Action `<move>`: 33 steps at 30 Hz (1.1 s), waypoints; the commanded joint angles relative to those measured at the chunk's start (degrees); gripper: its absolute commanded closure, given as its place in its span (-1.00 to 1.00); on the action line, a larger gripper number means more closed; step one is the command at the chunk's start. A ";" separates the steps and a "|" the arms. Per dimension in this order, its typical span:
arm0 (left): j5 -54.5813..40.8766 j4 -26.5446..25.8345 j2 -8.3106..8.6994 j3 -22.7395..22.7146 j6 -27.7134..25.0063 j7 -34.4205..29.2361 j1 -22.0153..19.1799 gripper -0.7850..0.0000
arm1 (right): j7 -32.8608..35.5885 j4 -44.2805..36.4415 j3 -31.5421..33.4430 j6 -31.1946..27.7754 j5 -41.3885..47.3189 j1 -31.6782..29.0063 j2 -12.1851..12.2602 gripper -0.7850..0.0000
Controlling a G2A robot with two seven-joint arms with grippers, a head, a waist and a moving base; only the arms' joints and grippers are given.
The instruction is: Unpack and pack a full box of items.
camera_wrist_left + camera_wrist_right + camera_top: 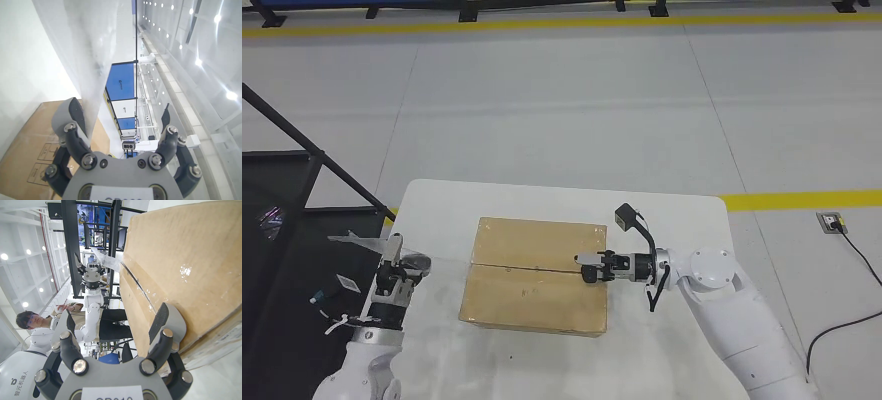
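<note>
So, table [542, 200]: white with rounded corners. Its near edge is cut off in the top view.
cardboard box [532, 275]: mid-table, both top flaps down, so the contents are hidden. The right wrist view has the box [179, 256] running out of frame. The left wrist view catches one printed side of the box [28, 136], partly behind a finger.
flap seam [522, 266]: dark line running left-right across the lid. The right wrist view shows the seam [136, 279] slightly gapped.
tape strip [90, 66]: clear film clinging to one left finger pad. It rises out of frame, so its upper end is cut off. In the top view the tape strip [357, 240] is faint and points away from the box. From the right wrist the tape strip [105, 259] is see-through and its edges are hard to trace.
right gripper [590, 268]: over the box's right end at the seam. The wrist view shows the right gripper [114, 311] released, jaws wide, one finger lying against the box top.
left gripper [397, 262]: over the table's left edge, apart from the box. The wrist view shows the left gripper [121, 105] spread wide, not pinching; the strip sticks to one pad only. The left gripper [89, 262] is also seen far off from the right wrist.
</note>
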 commanded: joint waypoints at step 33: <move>15.21 -6.78 -1.83 12.57 4.57 0.95 -3.88 -1.00 | 0.00 0.00 0.00 0.00 0.00 0.00 0.00 -1.00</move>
